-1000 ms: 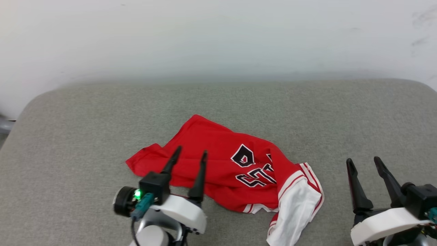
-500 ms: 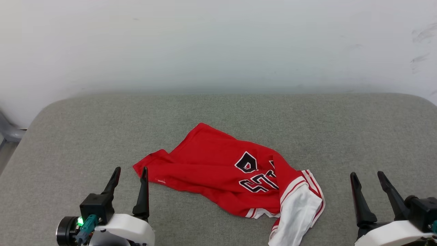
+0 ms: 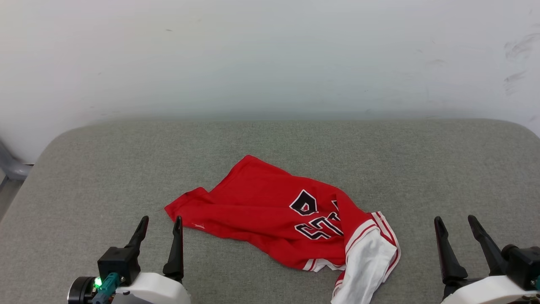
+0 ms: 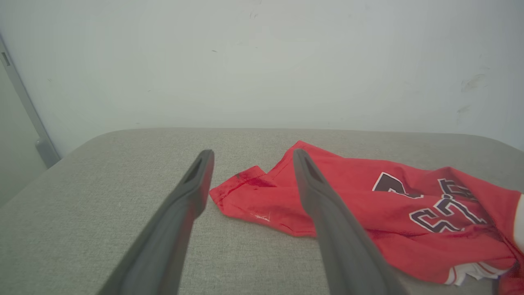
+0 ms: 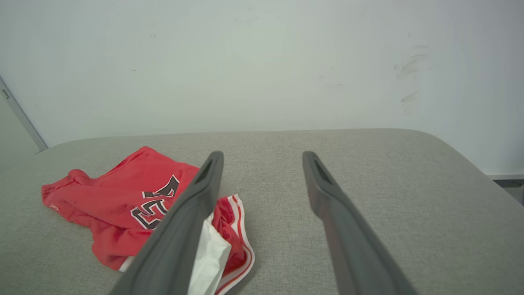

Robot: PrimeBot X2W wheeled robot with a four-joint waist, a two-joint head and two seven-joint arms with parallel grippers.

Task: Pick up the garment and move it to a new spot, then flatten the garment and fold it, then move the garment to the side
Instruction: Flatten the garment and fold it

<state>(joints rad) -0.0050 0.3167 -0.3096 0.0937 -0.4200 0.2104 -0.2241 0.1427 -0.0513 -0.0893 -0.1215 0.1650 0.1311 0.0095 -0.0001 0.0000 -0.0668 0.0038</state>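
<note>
The garment, a red jersey with a white sleeve, striped trim and black lettering, lies crumpled in the middle of the grey cushioned surface. It also shows in the left wrist view and the right wrist view. My left gripper stands open at the lower left, its fingertips just short of the garment's left corner and holding nothing. At the lower right my right gripper is open too, apart from the white sleeve.
A pale wall rises directly behind the cushioned surface. The cushion's rounded corners fall away at the far left and far right. A grey frame part shows at the left edge.
My left gripper has drawn back from over the garment to the lower left, open throughout. The head camera has tilted, shifting the whole picture down. The garment lies as before.
</note>
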